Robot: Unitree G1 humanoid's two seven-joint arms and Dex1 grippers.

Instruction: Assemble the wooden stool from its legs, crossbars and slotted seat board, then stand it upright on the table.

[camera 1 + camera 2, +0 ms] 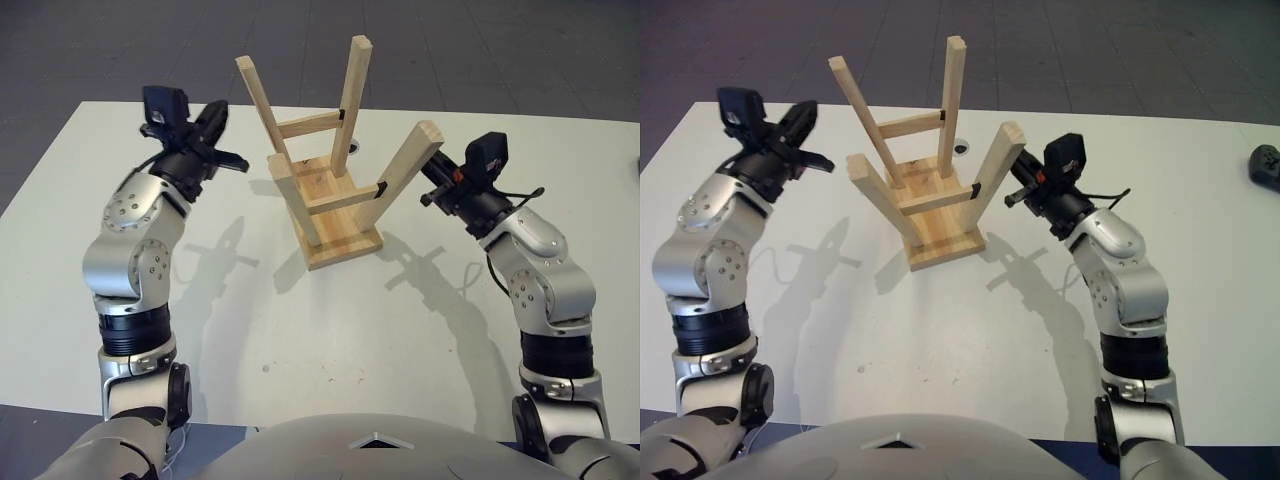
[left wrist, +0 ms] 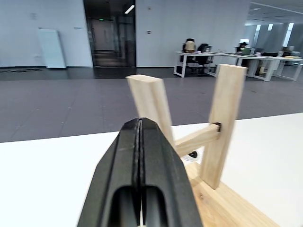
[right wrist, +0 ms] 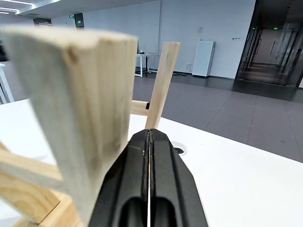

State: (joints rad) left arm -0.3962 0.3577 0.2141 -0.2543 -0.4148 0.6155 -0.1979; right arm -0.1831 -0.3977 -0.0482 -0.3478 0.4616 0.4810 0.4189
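Note:
The wooden stool (image 1: 330, 190) lies upside down and tilted on the white table (image 1: 300, 340). Its seat board (image 1: 345, 245) rests on the tabletop, its legs point up, and crossbars (image 1: 338, 200) join them. My left gripper (image 1: 218, 115) is shut and empty, held in the air to the left of the far-left leg (image 1: 262, 105) and apart from it. The left wrist view has the shut fingers (image 2: 140, 142) in front of two legs. My right gripper (image 1: 430, 188) is shut, its tip right beside the right leg (image 1: 410, 160), which looms next to the fingers (image 3: 149, 156) in the right wrist view.
A round cable hole (image 1: 962, 148) sits in the table behind the stool. A small black object (image 1: 1265, 160) lies at the table's far right edge. Bare tabletop stretches in front of the stool and to both sides. Dark floor lies beyond the back edge.

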